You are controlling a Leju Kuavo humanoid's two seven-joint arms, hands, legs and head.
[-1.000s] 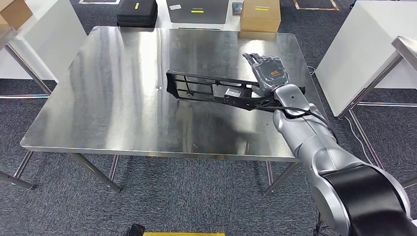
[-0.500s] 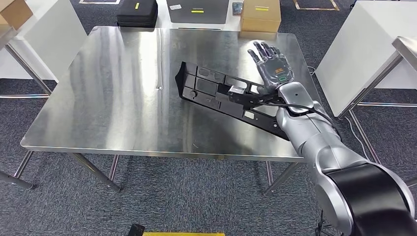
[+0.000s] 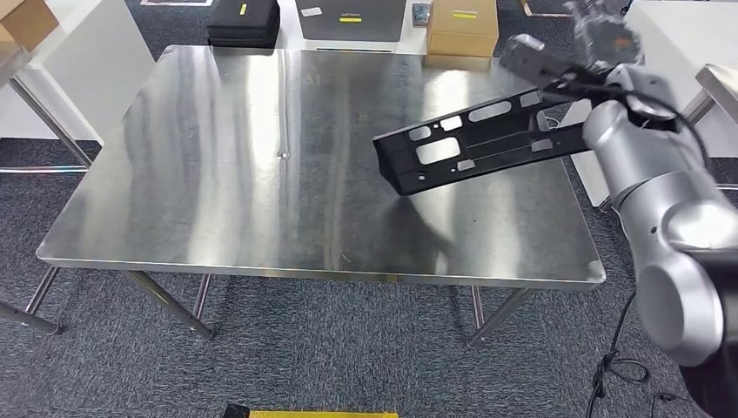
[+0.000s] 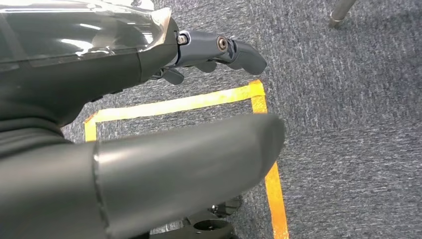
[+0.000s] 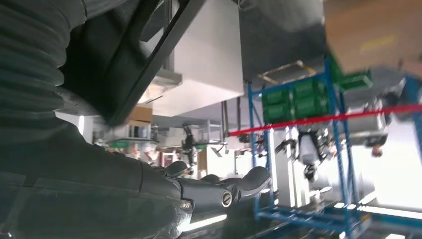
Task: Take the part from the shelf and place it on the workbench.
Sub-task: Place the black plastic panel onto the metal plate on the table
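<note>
At the right edge of the head view the silver right arm rises from the lower right corner toward the upper right, ending in the right hand near the top edge, beyond the table's far right corner. The long black plastic frame part with rectangular cut-outs hangs from the wrist area of that arm, slanting down from the upper right to the centre of the frame, its lower left end just above the brushed stainless-steel workbench and apparently clear of it, with a dark shadow beneath. Whether the fingers clasp the part or it is only caught at the wrist cannot be told; in the right wrist view the fingers extend loosely with nothing between them, while the black part crosses the upper left above the ribbed cover. In the left wrist view the left hand hangs over grey carpet and orange floor tape, its fingers slightly curled, holding nothing. Beyond the table's far edge sit a brown cardboard box and a black case.
</note>
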